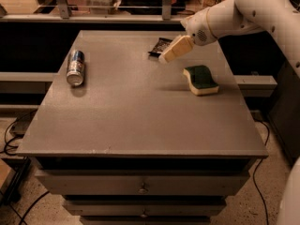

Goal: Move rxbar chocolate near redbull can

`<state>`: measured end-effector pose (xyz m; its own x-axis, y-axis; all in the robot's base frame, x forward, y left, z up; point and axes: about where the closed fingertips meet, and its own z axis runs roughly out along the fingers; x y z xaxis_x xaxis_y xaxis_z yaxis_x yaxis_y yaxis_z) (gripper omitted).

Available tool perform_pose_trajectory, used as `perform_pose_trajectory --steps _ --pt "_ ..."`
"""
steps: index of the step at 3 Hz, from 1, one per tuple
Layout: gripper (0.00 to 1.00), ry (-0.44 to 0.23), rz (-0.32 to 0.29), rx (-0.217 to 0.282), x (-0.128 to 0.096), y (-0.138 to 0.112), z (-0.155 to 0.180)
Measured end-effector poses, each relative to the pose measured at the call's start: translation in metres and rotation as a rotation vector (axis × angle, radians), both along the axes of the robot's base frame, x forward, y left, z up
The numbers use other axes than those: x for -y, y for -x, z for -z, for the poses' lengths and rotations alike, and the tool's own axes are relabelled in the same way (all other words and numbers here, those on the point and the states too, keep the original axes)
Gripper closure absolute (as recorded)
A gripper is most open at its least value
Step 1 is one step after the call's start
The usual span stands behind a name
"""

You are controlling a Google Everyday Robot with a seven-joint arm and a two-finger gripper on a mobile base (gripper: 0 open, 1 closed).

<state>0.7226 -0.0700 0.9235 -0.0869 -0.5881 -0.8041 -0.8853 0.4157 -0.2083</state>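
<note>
Gripper point(165, 58) by flat black rxbar chocolate point(160, 44)

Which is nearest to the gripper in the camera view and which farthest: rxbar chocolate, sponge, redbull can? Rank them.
The gripper hangs over the far part of the table, right of centre.
1. rxbar chocolate: right beside the gripper, by the far edge.
2. sponge: on the right, closer to the camera.
3. redbull can: lying on its side, well off to the left.
</note>
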Motion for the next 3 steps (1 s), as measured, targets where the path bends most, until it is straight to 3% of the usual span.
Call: perform_pose_trajectory --steps 2,3 --pt "0.0 -0.02 0.01 -0.005 -0.005 -0.012 0.006" --pt "0.0 -0.021 0.003 -0.005 -0.014 -0.033 0.018"
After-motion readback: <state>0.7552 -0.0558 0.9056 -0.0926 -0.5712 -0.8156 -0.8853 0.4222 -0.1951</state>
